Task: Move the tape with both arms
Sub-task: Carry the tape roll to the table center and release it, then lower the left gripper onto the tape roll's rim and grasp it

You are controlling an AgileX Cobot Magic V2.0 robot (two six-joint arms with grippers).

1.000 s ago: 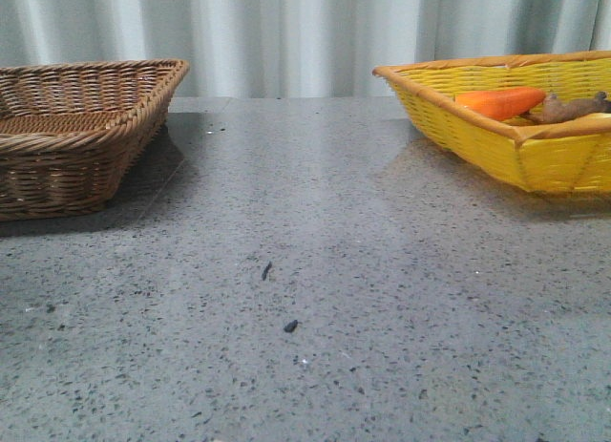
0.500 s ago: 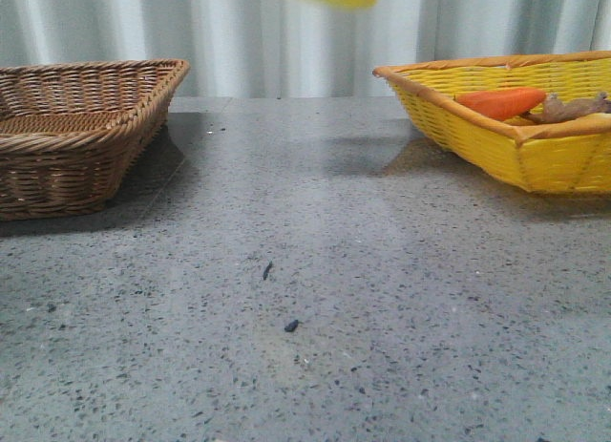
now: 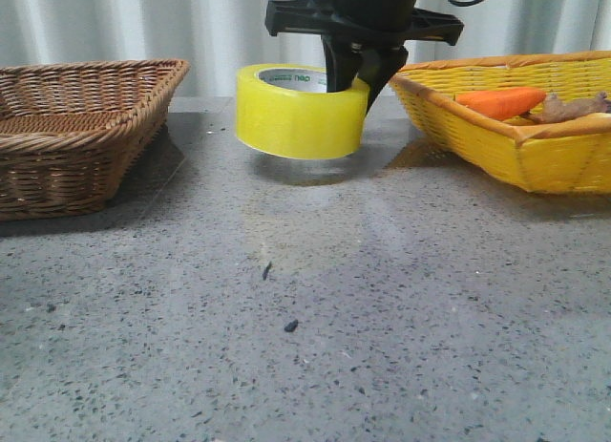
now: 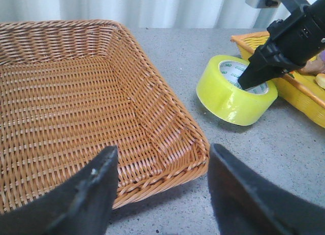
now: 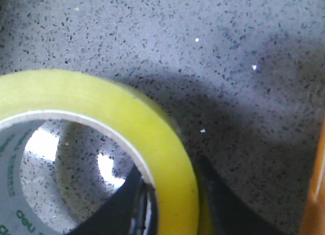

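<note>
The tape (image 3: 301,113), a wide yellow roll with a white, green-printed core, hangs low over the grey table at the back middle, with its shadow under it. My right gripper (image 3: 355,84) comes down from above and is shut on the roll's right wall. In the right wrist view one finger (image 5: 124,207) is inside the core and the other is outside the yellow wall (image 5: 162,159). The left wrist view shows the tape (image 4: 228,95) and the right gripper (image 4: 254,77) beyond the brown basket. My left gripper (image 4: 162,189) is open and empty over that basket's near corner.
A brown wicker basket (image 3: 86,127) stands at the back left and also shows in the left wrist view (image 4: 76,93). A yellow basket (image 3: 535,151) at the back right holds an orange carrot (image 3: 501,101) and a brownish item (image 3: 573,108). Small dark specks (image 3: 290,326) lie on the table.
The right gripper has come down into the front view with the tape. One second ago neither showed; half a second ago only the roll's yellow edge showed at the top.
</note>
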